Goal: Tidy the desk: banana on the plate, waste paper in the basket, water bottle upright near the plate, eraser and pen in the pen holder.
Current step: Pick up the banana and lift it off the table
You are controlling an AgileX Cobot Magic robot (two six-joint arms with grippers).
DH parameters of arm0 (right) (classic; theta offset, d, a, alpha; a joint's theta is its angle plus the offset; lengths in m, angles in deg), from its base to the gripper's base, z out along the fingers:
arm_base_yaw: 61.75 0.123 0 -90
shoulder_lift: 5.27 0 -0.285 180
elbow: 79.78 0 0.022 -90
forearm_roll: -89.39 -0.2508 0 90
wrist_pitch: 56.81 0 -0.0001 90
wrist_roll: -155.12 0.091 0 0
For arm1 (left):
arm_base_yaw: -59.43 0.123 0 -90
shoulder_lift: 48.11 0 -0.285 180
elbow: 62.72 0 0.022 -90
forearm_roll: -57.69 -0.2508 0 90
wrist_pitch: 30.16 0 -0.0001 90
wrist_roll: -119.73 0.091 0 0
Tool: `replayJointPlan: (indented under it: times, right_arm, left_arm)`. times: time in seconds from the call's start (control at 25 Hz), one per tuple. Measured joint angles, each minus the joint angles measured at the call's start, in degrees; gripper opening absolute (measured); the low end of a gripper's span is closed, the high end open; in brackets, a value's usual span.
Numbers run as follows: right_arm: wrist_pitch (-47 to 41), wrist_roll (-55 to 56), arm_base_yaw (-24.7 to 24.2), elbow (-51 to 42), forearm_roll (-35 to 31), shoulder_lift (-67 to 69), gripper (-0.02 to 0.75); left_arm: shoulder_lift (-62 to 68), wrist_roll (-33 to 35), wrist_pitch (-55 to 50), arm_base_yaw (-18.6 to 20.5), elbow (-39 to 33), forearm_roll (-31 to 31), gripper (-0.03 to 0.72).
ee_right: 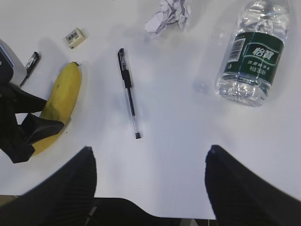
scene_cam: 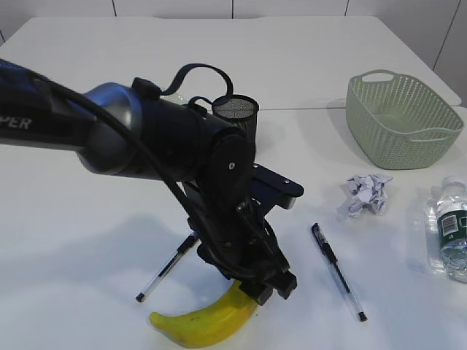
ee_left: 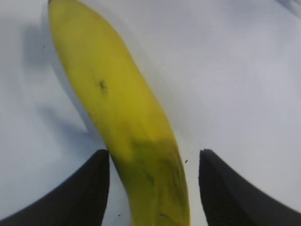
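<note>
The curved yellow banana (ee_left: 127, 117) lies flat on the white surface (scene_cam: 87, 240), its middle positioned between the two dark fingers (ee_left: 80, 197) of the left hand (scene_cam: 264, 288). The fingers are spread wide, one on each side of the fruit; contact cannot be confirmed. The left arm is angled steeply down over it. The right hand (ee_right: 150, 188) is held wide above the surface, empty, near a black-capped clear pen (ee_right: 128, 92).

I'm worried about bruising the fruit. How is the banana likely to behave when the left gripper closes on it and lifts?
The banana looks smooth-skinned and soft, so a hard squeeze may bruise it. The left gripper straddles it near the middle, so the long curved body will probably lift fairly level. It should stay stiff rather than flop.
</note>
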Motion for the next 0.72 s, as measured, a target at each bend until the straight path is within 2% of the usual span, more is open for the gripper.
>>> replayJointPlan:
  times: [0.72]
  right_arm:
    - [-0.23,0.0,0.0,0.0,-0.15,0.0,0.533]
  left_arm:
    - [2.47,-0.34,0.62,0.0,0.0,0.94,0.428]
